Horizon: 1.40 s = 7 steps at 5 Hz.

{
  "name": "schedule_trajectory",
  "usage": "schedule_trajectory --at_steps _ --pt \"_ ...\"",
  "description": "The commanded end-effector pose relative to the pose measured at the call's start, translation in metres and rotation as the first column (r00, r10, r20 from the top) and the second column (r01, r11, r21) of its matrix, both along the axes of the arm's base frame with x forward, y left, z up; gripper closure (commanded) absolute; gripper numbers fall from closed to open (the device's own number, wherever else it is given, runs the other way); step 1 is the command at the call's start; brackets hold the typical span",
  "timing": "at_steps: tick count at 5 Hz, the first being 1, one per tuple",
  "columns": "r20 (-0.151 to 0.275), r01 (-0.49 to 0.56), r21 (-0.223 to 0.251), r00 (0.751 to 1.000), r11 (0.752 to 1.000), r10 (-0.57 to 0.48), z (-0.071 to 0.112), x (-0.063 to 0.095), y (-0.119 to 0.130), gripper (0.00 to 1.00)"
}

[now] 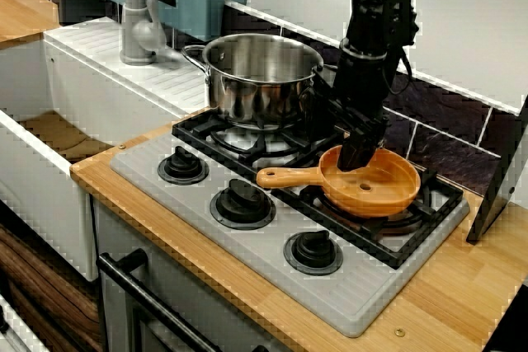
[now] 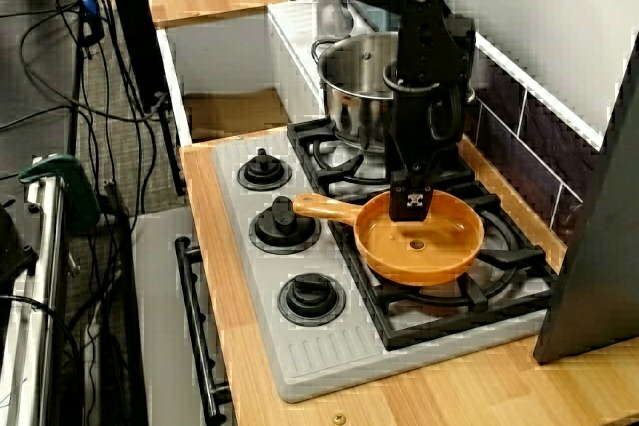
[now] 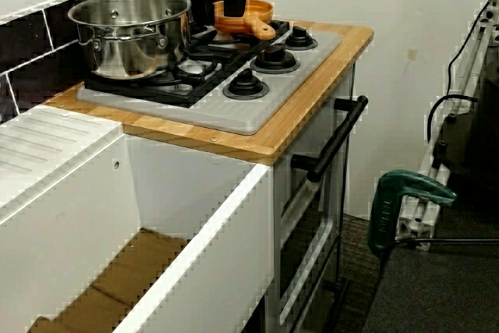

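Gripper (image 2: 410, 205): pointed straight down, tips at the rim of the orange frying pan (image 2: 419, 238). Whether the fingers pinch the rim or only rest against it cannot be made out, since the black fingers merge with the arm's shadow.

Pan position: directly under the tool, seated on the black burner grate (image 1: 412, 224). The tips meet the rim on the pot side, a short way along from the handle root. The bowl spreads out from the tips away from the pot.

Key relation: the pan handle (image 1: 289, 176) lies nearly flat. Its long axis runs away from the gripper toward the middle knob and parallel to the grate top. The handle is clear of the fingers.

Materials:
- The pan is a matte orange, with a shallow round bowl, a small hole or rivet at centre and a rounded stub handle.
- The stainless pot (image 1: 260, 76) is polished, straight-walled and two-handled. It stands on the neighbouring burner just beside the arm, apart from the pan.
- The hob plate (image 1: 330, 294) is grey and ribbed, set into a wooden counter (image 1: 462, 286).
- In the low view from the sink end, the white sink (image 3: 195, 216) lies well apart from the tool, beyond the pot.
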<state>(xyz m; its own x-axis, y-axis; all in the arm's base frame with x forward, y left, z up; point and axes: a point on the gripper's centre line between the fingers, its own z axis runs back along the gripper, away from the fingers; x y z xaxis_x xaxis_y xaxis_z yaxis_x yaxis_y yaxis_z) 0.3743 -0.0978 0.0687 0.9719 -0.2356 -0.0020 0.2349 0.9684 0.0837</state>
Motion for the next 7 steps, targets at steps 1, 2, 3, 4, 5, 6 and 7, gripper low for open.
schedule_trajectory --at_steps 1,2,3,4,5,6,7 --pt "0.031 0.007 -0.020 0.999 1.000 -0.006 0.012 -0.003 0.003 0.00" --pt "0.035 0.012 -0.040 0.999 0.999 -0.011 0.017 -0.002 0.003 1.00" --pt "0.038 0.011 -0.053 0.999 0.999 -0.009 0.023 -0.002 0.003 1.00" --pt "0.034 0.009 -0.065 0.999 0.998 -0.007 0.028 -0.002 0.003 1.00" --pt "0.045 0.020 -0.080 0.999 0.997 -0.017 0.036 -0.005 0.001 1.00" --pt "0.058 0.028 -0.105 0.998 0.994 -0.022 0.049 -0.009 0.001 1.00" --pt "0.074 0.039 -0.140 0.997 0.989 -0.028 0.068 -0.009 -0.002 1.00"
